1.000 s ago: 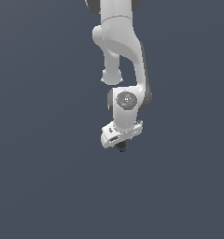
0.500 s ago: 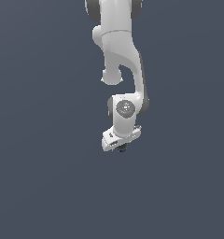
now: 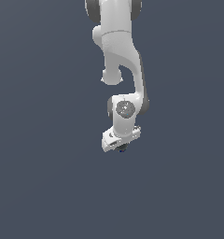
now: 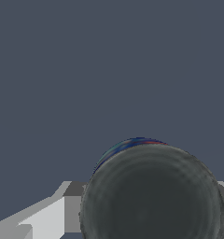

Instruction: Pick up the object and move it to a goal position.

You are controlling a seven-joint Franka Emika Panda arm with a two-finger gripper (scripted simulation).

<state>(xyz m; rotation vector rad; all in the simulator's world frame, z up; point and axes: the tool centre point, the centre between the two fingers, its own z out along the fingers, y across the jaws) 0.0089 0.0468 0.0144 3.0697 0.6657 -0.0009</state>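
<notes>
The white arm hangs down in the middle of the exterior view, and my gripper [image 3: 122, 148] points downward at its end. A tiny dark grey-black round object [image 3: 122, 149] with a bluish edge shows just under the white hand, between the fingers. In the wrist view the object [image 4: 153, 193] fills the space close to the camera as a large dark grey can end with a blue-red rim. White fingers [image 4: 44, 219] flank it on both sides and touch it. The gripper is shut on the object and holds it in the air.
Only a plain dark grey-blue background shows around the arm in both views. No table, edge, container or goal marker is visible.
The arm's wrist and gripper have come down a little with the object still held. The object keeps its place between the fingers.
</notes>
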